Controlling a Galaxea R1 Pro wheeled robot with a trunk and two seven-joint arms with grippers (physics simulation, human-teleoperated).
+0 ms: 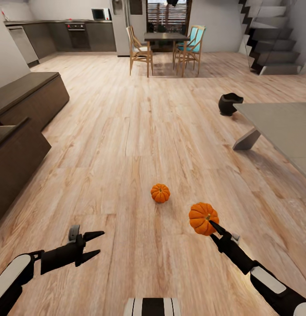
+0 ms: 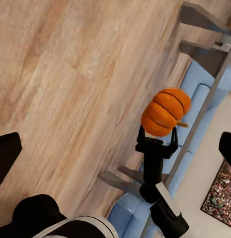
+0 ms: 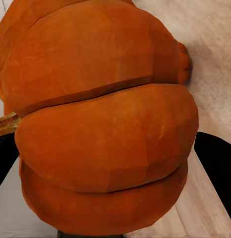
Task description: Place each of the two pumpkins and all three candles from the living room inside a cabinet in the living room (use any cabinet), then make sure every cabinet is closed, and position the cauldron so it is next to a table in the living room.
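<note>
With one pumpkin (image 1: pixel 203 218) gripped in the right gripper (image 1: pixel 213 226) at lower right and the left gripper (image 1: pixel 97 244) open-jawed, the carry to the cabinet (image 1: pixel 21 114) at the left edge seems next.

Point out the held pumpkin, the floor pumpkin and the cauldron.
held pumpkin (image 1: pixel 203 218), head view, its ribbed side.
floor pumpkin (image 1: pixel 160 193), head view, its top.
cauldron (image 1: pixel 229 105), head view, its black belly.

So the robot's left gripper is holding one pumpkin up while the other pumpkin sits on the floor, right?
Not quite: it is the right gripper that holds the raised pumpkin, as the head view shows. The left gripper is open and holds nothing. The other pumpkin does sit on the floor.
</note>
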